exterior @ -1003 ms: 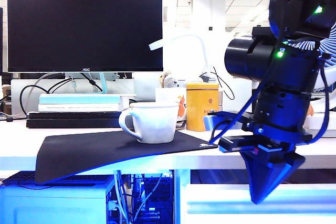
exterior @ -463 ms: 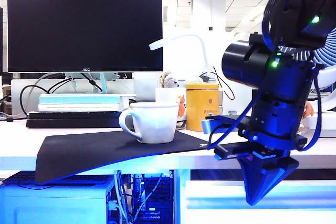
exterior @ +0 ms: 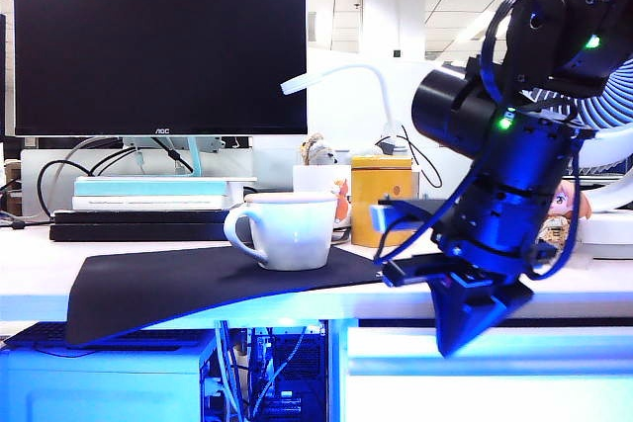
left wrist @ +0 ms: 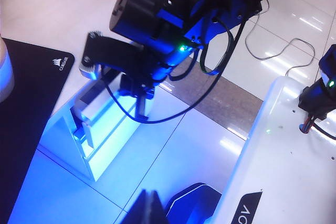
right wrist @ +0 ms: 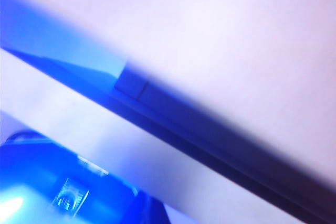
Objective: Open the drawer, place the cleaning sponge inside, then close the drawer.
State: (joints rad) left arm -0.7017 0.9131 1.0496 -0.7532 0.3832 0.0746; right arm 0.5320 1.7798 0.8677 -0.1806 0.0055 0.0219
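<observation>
Leftward has swung the right claw [exterior: 457, 335], pinched together, before the desk's [exterior: 178, 298] blue-lit drawer [exterior: 485, 378].

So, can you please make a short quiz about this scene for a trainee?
1. True or false: the white cup stands on the black mat.
2. The right hand, pointing down by the drawer front, is: A open, B shut, C holding the cup.
3. Fill in: behind the cup stands a yellow ____.

Key: 1 true. 2 B. 3 canister.
Note: the left hand is out of the exterior view, well above desk height; its state is unclear.
</observation>
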